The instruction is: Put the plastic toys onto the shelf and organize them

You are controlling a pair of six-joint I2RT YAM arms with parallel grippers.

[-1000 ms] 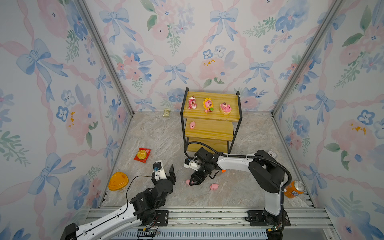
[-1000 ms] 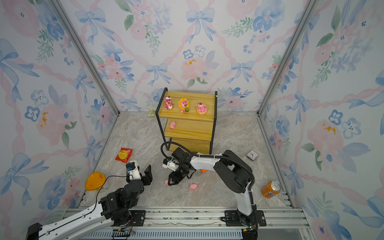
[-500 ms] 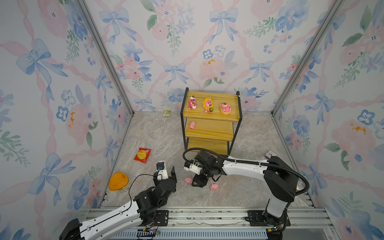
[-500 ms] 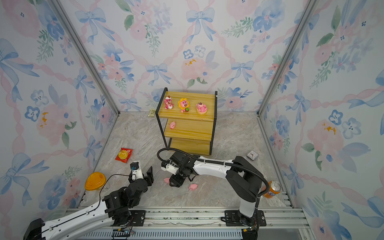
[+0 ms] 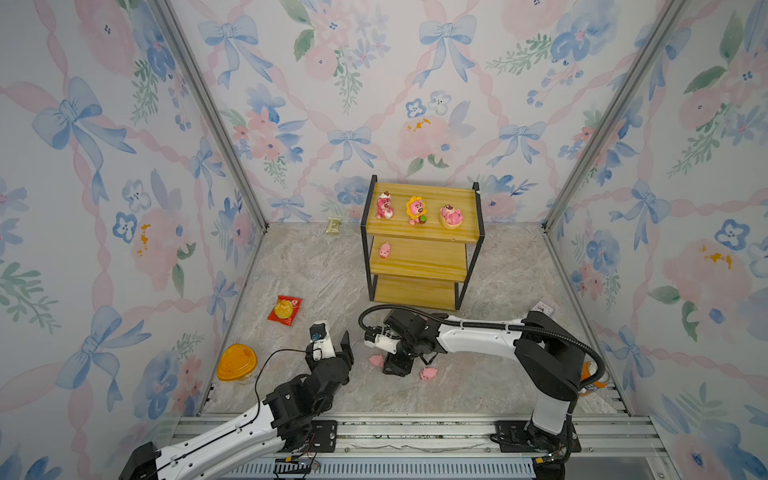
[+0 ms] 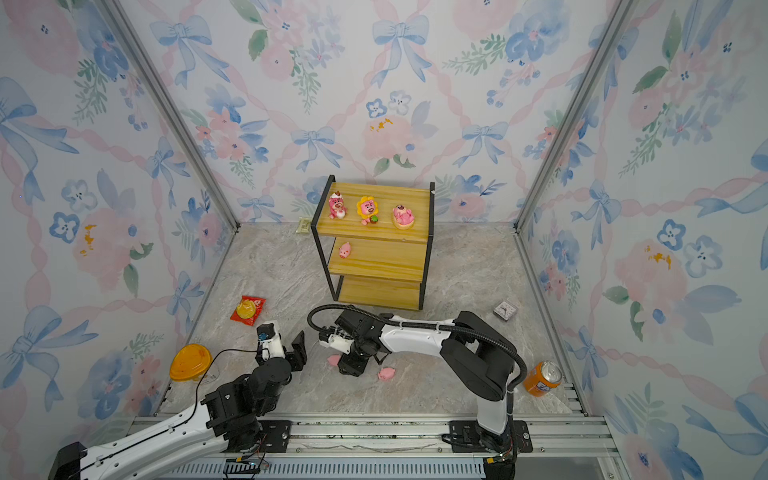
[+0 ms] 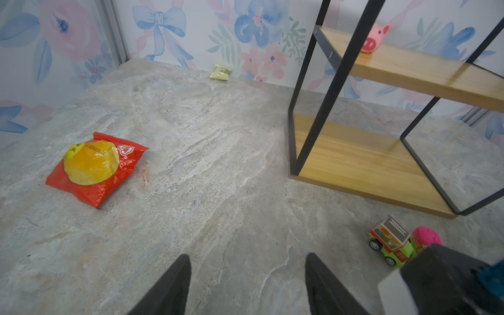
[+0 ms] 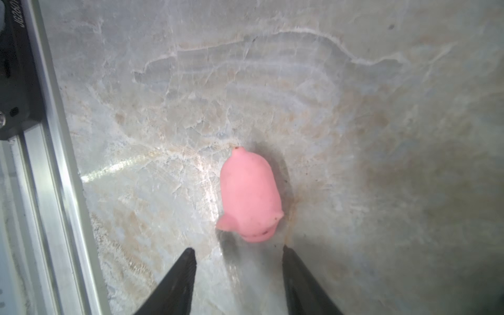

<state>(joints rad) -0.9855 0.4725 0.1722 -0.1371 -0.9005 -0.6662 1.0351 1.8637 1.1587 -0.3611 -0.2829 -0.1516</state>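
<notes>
The shelf (image 5: 465,245) stands at the back with three pink bear figurines (image 5: 415,210) on its top board and a pink pig (image 5: 384,250) on the middle board. Two more pigs lie on the floor in both top views, one (image 5: 376,360) on each side (image 5: 428,374) of my right gripper (image 5: 397,368). It points down at the floor, open. In the right wrist view a pig (image 8: 249,196) lies just past the right gripper (image 8: 237,252), untouched. My left gripper (image 7: 246,261) hovers open and empty over bare floor. A pink-green car (image 7: 390,242) sits near the shelf's foot, partly behind the right arm.
A red snack packet (image 5: 284,309) and an orange-lidded jar (image 5: 236,363) lie at the left. An orange can (image 6: 542,378) stands at the front right, and a small box (image 6: 505,309) lies at the right. A pale sachet (image 5: 333,225) lies by the back wall. The metal rail (image 5: 395,424) runs along the front.
The right gripper has turned, settling between the two floor pigs with its jaws wider. The left gripper has barely moved.
</notes>
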